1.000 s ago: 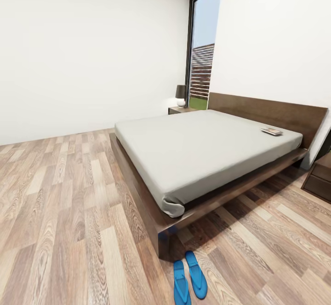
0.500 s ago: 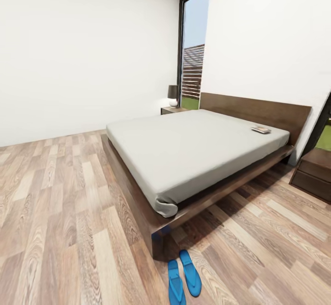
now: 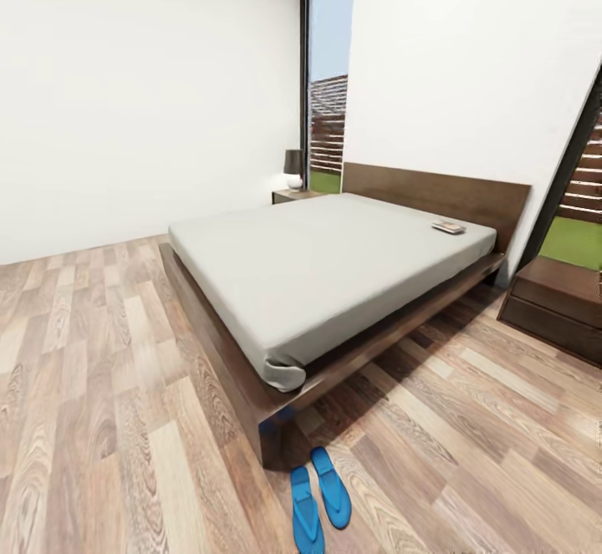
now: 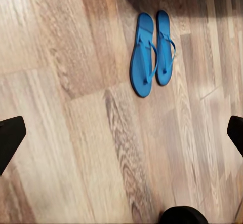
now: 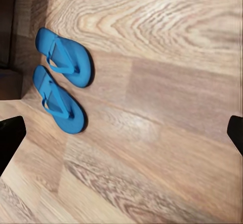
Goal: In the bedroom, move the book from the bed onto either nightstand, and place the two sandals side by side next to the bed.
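The head view is bright and evenly lit, with daylight at the tall window (image 3: pixel 328 103) in the upper middle of the frame, plain white walls without glare, and a soft dark shadow under the bed (image 3: pixel 334 261) spreading over the floor (image 3: pixel 100 387) toward the lower right. Straight lines lean and stretch near the frame's edges, a wide-angle distortion. Both wrist views look softer, the wood grain slightly smeared, with a shadow band beside the sandals, along the top edge in the left one and at the left edge in the right one.
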Controlling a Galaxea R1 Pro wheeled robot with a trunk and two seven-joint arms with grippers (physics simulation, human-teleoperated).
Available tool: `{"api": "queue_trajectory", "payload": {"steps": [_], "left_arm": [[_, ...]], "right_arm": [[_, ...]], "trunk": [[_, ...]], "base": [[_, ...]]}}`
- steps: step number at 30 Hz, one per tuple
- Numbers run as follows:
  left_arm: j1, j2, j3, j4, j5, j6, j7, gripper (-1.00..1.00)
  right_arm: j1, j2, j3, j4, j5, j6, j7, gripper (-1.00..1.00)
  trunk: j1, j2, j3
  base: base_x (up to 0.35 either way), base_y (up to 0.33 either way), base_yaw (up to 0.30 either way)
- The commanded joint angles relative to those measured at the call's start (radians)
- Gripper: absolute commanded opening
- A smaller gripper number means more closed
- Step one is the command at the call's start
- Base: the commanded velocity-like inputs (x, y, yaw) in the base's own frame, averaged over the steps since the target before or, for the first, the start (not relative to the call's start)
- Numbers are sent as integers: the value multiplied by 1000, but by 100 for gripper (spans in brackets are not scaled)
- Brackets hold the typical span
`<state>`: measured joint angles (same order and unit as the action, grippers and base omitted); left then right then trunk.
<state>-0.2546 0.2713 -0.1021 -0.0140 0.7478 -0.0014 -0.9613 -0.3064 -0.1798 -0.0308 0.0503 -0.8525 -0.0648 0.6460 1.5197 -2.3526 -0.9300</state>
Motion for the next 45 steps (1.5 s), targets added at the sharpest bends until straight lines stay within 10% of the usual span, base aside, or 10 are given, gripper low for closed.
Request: {"api": "queue_trajectory", "payload": {"steps": [1, 45], "left_arm": [[0, 0, -8, 0, 8, 0, -2, 100], [-1, 0, -8, 0, 8, -1, 1, 100]], "right_arm": [[-2, 0, -3, 5, 3, -6, 6, 100], [-2, -1, -3, 5, 3, -6, 7, 100]], "trunk": [[0, 0, -2], [0, 0, 23]], "base": [[0, 0, -179], [0, 0, -206]]}}
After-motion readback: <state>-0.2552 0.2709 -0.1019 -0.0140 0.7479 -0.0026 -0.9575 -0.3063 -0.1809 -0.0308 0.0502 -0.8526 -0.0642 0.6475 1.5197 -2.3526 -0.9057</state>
